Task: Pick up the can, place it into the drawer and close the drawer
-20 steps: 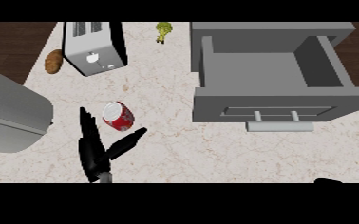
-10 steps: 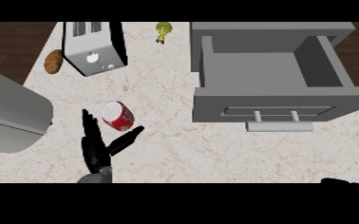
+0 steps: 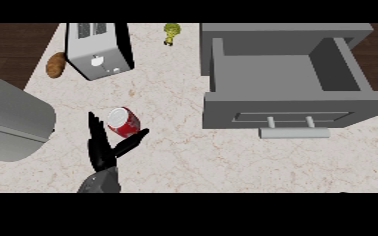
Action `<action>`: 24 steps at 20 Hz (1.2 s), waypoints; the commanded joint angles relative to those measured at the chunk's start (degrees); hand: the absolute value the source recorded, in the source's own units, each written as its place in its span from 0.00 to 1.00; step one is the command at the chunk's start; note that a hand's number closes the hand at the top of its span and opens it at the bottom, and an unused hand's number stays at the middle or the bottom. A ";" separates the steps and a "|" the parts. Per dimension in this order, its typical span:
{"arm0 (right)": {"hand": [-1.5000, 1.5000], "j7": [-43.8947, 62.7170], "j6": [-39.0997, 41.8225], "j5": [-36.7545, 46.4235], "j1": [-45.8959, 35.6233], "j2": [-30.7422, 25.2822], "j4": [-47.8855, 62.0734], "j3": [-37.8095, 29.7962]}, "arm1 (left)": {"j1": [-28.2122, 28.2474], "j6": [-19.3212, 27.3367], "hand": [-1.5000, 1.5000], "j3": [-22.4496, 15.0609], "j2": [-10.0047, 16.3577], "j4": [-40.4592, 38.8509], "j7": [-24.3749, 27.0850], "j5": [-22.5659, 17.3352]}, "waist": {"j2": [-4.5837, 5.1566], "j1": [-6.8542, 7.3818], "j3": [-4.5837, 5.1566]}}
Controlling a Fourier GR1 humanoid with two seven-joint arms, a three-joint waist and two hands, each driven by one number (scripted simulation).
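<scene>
**One can, left hand flanking it**

Red can (image 3: pixel 123 121) sits on the marble counter (image 3: pixel 221 160), left of the open drawer (image 3: pixel 284 77) and well apart from it. Left hand (image 3: pixel 103 150) is spread, fingers beside the can's left, thumb just below it; contact unclear. Right hand (image 3: pixel 342 192) is a sliver at the lower edge; cannot tell its state. Toaster (image 3: pixel 96 50) stands beyond.

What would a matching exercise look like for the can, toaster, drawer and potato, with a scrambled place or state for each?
1 can
2 toaster
3 drawer
4 potato

A pulled open
B brown, just left of the toaster
C red, next to the open left hand
D slots up, at the counter's far side

Pairs: 1-C, 2-D, 3-A, 4-B.
</scene>
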State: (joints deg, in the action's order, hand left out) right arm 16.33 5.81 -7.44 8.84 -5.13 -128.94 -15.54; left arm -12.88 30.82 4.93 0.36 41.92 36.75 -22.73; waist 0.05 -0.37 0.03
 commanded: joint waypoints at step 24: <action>0.00 -5.36 0.84 3.49 -0.47 2.19 2.98 -0.71 | -20.79 -19.78 1.00 4.39 4.98 -20.00 4.54 1.25 | 0.02 -0.05 -0.02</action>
State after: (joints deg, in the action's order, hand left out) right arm 15.28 6.42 -6.48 7.10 -4.84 -128.17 -17.31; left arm -32.03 13.80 10.13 3.83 20.25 43.44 -21.97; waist 0.14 -0.70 0.05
